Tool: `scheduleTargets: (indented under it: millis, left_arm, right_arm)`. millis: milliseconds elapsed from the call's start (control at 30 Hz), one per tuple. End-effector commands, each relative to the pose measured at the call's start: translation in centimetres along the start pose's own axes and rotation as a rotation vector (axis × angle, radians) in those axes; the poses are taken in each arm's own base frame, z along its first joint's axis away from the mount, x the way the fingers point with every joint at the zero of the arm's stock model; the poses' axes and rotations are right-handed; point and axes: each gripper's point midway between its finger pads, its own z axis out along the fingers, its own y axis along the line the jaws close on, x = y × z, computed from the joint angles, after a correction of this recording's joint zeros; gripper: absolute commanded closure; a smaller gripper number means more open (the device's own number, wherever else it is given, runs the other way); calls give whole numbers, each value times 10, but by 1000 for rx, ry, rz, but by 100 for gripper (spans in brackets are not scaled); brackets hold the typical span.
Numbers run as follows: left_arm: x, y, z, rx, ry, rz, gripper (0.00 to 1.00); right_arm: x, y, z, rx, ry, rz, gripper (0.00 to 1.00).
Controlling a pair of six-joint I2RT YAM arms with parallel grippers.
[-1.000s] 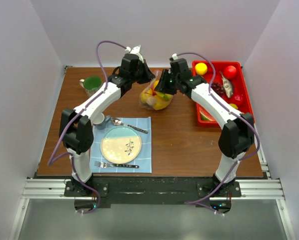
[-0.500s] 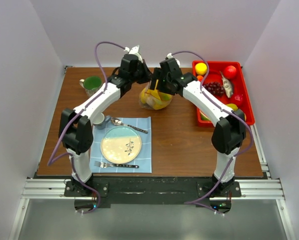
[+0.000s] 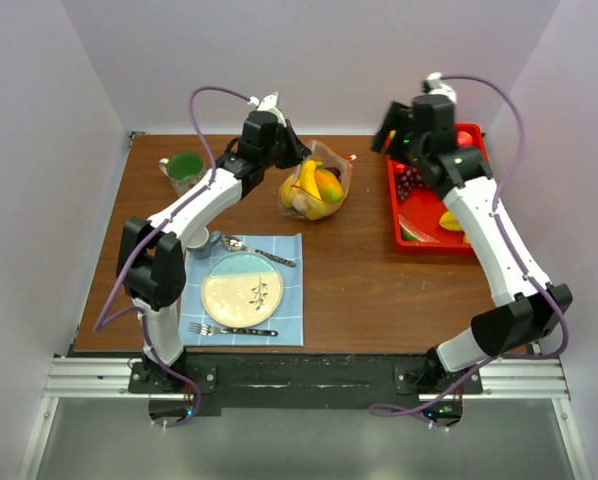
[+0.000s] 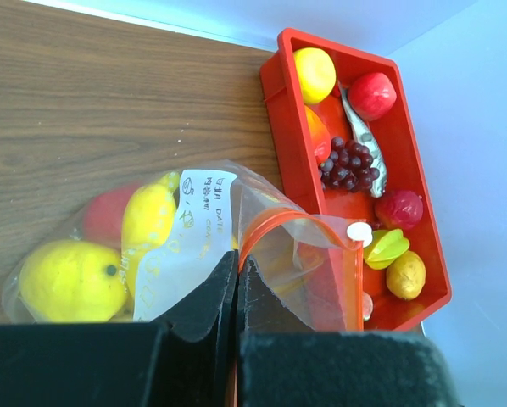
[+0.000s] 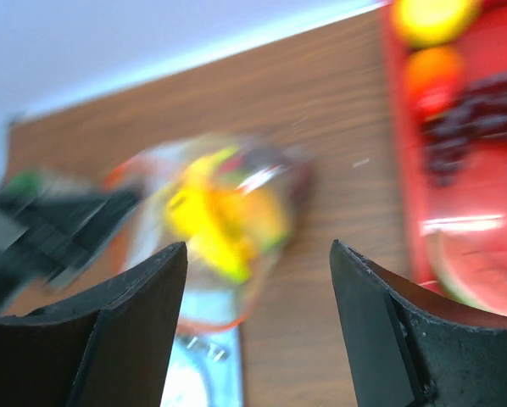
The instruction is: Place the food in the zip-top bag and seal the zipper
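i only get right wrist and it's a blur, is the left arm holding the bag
Observer: Yes, left wrist shows the left fingers shut on the edge of the zip-top bag.
Operator: sealed yet
Observer: No, the zipper gapes open in a loop.
Operator: what's in the tray
Observer: Grapes, a yellow fruit, a red fruit and more, in the red tray.
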Motion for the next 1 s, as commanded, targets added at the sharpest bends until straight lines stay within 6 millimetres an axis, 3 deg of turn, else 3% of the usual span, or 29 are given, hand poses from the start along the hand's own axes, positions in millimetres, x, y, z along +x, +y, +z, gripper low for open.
scheduleTargets:
  millis: [0, 33, 67, 100, 133, 200, 267, 333, 367, 400, 467, 600, 800, 833, 900, 967]
  left_arm:
    - [-35, -31, -18, 97, -103, -4, 100]
    - [-34, -33, -18, 106, -97, -2, 100]
    - [-35, -34, -18, 111, -97, -2, 100]
    - [-35, -36, -18, 119, -94, -1, 100]
    - [-35, -37, -18, 123, -91, 1, 100]
    - [-34, -37, -18, 124, -91, 4, 100]
    - [-33, -38, -17, 129, -86, 6, 100]
    - [-31, -38, -16, 136, -79, 8, 100]
    - [-30, -37, -15, 133, -76, 12, 100]
    - [-30, -37, -15, 132, -76, 15, 100]
    - [-27, -35, -14, 131, -71, 16, 100]
    - [-25, -33, -11, 130, -66, 19, 100]
    - [-26, -33, -15, 126, -67, 30, 100]
    - [-26, -33, -16, 125, -69, 33, 100]
    - [-27, -33, -18, 124, -68, 46, 100]
    - [-26, -31, -17, 114, -56, 70, 100]
  right_arm:
    - [-15, -70, 46, 132, -13, 7, 29]
    - [-10, -80, 66, 149, 15, 13, 30]
    - [-15, -93, 78, 158, 14, 20, 31]
    - [-27, -92, 88, 140, -20, 22, 31]
    - [-17, -104, 112, 167, 11, 20, 32]
    - [-36, -116, 132, 180, -33, 36, 38]
    - [-27, -135, 166, 193, -11, 58, 41]
    - [-37, -138, 186, 174, -38, 75, 39]
    - [-26, -150, 204, 192, -12, 93, 39]
    - [-34, -148, 206, 186, -23, 102, 39]
    - [-31, -146, 210, 169, -17, 121, 39]
    - [-27, -145, 192, 159, -46, 141, 39]
    - [-4, -149, 180, 161, 12, 116, 39]
    - [-10, -142, 170, 141, -2, 118, 39]
    - [3, -131, 160, 112, 31, 119, 39]
    - [-1, -101, 133, 53, 10, 83, 39]
